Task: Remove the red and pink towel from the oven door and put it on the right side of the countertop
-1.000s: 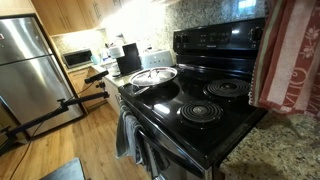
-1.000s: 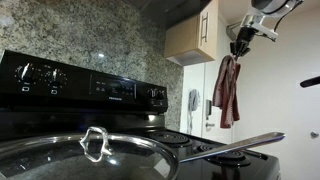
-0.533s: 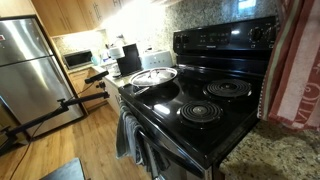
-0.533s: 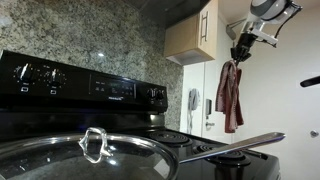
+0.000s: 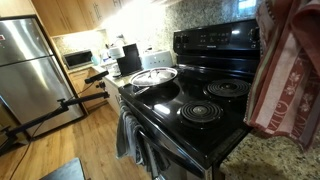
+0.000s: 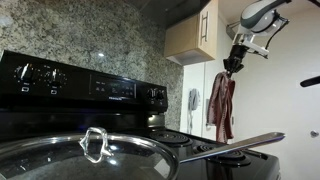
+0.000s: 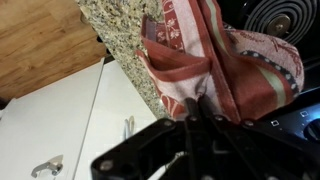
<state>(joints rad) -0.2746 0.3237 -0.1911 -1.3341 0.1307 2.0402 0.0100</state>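
Refrigerator (image 5: 25, 70): stainless steel, standing at the far end of the kitchen floor, well apart from the stove.
Stove (image 5: 195, 108): black glass top with coil burners; its control panel stands against the speckled backsplash (image 6: 80, 40).
Oven door (image 5: 170, 158): glossy black front panel of the stove. A grey-blue towel (image 5: 128, 135) hangs at its end nearer the refrigerator. The red and pink towel is not on it.
Countertop (image 5: 275, 160): speckled granite, adjoining the stove's edge. In the wrist view it appears as a granite strip (image 7: 120, 30) above white cabinet fronts (image 7: 60, 120).
Robot arm (image 6: 258, 14): reaches in from the upper corner of an exterior view, past the wall cabinet (image 6: 195, 35).
Red and pink towel (image 5: 285, 80): suspended in the air, bunched at its top and hanging straight down (image 6: 220, 105). In the wrist view (image 7: 225, 70) it drapes across the countertop's edge where that edge meets the stove. Contact between its lower end and the countertop cannot be determined.
Lidded pan (image 5: 152, 77): on the stove top, at the corner away from the red and pink towel; its long handle (image 6: 235, 145) points toward the stove's front edge.
Gripper (image 6: 233, 64): clenched on the upper end of the red and pink towel, carrying its weight; the wrist view shows the fingers (image 7: 200, 102) pinched into the cloth.
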